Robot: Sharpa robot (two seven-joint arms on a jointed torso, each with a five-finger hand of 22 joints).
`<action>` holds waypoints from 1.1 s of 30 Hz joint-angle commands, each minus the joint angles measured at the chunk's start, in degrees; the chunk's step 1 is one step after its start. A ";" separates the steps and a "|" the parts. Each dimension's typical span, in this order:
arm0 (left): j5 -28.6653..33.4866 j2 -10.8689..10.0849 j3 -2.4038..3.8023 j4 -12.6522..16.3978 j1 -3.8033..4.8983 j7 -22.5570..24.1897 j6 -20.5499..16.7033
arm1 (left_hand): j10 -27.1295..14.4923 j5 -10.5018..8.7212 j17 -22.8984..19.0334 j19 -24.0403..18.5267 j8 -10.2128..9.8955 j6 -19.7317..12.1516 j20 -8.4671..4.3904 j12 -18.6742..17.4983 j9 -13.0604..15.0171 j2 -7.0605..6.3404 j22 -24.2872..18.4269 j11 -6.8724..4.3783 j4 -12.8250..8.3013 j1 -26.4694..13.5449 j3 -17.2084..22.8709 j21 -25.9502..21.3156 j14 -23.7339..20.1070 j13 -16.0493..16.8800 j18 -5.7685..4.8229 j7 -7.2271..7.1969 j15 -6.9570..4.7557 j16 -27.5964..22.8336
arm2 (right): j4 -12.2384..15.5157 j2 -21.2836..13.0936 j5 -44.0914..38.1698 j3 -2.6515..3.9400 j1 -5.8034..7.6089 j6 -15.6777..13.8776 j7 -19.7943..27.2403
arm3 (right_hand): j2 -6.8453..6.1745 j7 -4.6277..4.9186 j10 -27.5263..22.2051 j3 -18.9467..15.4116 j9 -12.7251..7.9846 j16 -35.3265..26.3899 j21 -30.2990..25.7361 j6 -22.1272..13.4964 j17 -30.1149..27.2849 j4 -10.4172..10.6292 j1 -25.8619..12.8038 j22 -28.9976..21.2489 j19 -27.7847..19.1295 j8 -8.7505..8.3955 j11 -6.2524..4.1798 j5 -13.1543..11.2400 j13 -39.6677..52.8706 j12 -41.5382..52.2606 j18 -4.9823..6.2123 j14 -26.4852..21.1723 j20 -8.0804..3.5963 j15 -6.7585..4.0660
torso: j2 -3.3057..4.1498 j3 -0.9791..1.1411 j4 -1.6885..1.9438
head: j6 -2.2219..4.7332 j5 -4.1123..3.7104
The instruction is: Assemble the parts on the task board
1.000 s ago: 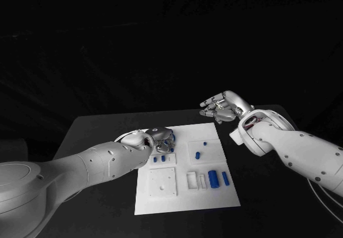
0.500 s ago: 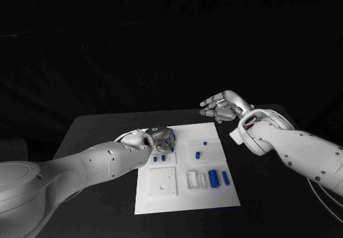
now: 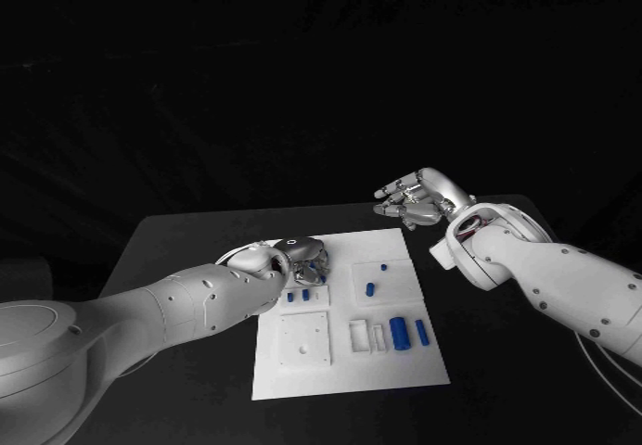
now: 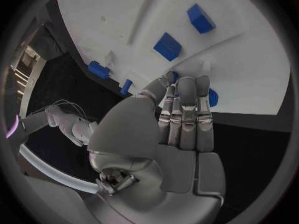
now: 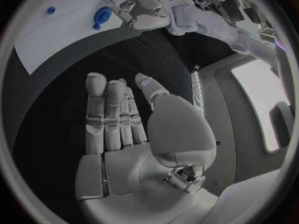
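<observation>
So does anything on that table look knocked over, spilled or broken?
Nothing stands out. The board lies flat on the table, with the blue parts sitting in tidy rows on it. The left hand is low over the board's far corner; the right hand hangs empty past its far edge.

- The left hand point(image 3: 297, 258) covers the task board's point(image 3: 402, 371) upper-left corner in the head view.
- Its fingertips point(image 4: 187, 82) hide part of a blue part point(image 4: 212, 97).
</observation>
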 commanded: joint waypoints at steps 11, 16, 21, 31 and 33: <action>-0.19 0.97 0.02 -1.21 -0.52 -0.01 2.02 | -0.21 -0.07 0.06 -0.40 -0.20 -0.01 0.10 -0.23 -0.04 0.37 1.24 -0.02 0.21 0.31 0.07 0.53 -0.43 -0.04 1.00 0.22 -0.05 0.49 | 0.14 0.07 -0.04 0.03 0.07 0.68 0.55 | -0.17 0.10 0.34 0.28 0.02 -0.27 -0.31 0.53 0.01 0.12 -0.45 2.41 0.15 -0.07 0.13 -0.36 -0.10 -0.27 0.95 -0.18 0.23 0.37 | 0.03 0.05 -0.02 | -0.21 -0.21; -0.14 1.25 0.02 -1.68 -0.62 0.12 2.66 | 0.61 -0.07 0.05 -0.47 -0.19 0.79 0.00 -0.23 -0.03 1.06 1.25 -0.30 0.64 0.35 0.16 0.76 -0.26 -0.04 0.96 0.03 -0.20 0.65 | 0.13 0.10 -0.04 0.03 0.08 0.71 0.58 | -0.14 0.08 0.37 0.27 0.02 -0.27 -0.36 0.63 0.01 0.14 -0.51 2.40 0.15 -0.07 0.11 -0.38 -0.10 -0.26 0.95 -0.18 0.22 0.36 | 0.03 0.03 0.00 | -0.26 -0.26; -0.02 1.47 0.02 -2.05 -0.81 0.25 3.21 | 1.01 -0.09 0.05 -0.51 -0.20 1.45 -0.10 -0.23 -0.03 1.51 1.24 -0.48 0.95 0.40 0.06 0.90 -0.19 -0.04 0.86 -0.12 -0.32 0.75 | 0.16 0.10 -0.04 0.03 0.08 0.72 0.60 | -0.14 0.08 0.37 0.27 0.02 -0.27 -0.36 0.63 0.01 0.14 -0.51 2.40 0.15 -0.07 0.11 -0.38 -0.10 -0.26 0.95 -0.18 0.22 0.36 | 0.03 0.06 -0.05 | -0.27 -0.30; 0.70 1.28 0.04 -2.19 -1.00 1.20 1.45 | 5.16 0.21 0.45 0.22 0.07 5.68 -0.88 -0.17 0.28 3.05 1.27 -2.00 1.41 1.04 -1.00 1.86 1.24 0.02 0.53 -1.07 -1.30 1.85 | 0.20 0.05 -0.03 0.03 0.08 0.69 0.63 | -0.10 0.04 0.42 0.24 0.02 -0.27 -0.31 0.74 0.01 0.17 -0.58 2.41 0.15 -0.08 0.10 -0.43 -0.09 -0.23 0.93 -0.18 0.22 0.35 | -0.04 0.04 0.03 | -0.24 -0.25; 1.19 1.13 0.05 -2.03 -1.01 1.61 0.61 | 5.48 0.31 0.52 0.42 -0.16 6.21 -1.15 -0.20 0.17 3.31 1.23 -2.13 1.37 1.17 -1.45 2.06 1.46 0.01 0.33 -1.14 -1.45 1.98 | 0.19 0.07 -0.03 0.03 0.08 0.69 0.64 | -0.10 0.04 0.42 0.24 0.02 -0.27 -0.31 0.74 0.01 0.17 -0.58 2.41 0.15 -0.08 0.10 -0.43 -0.09 -0.23 0.93 -0.18 0.22 0.35 | -0.02 0.03 0.03 | -0.19 -0.26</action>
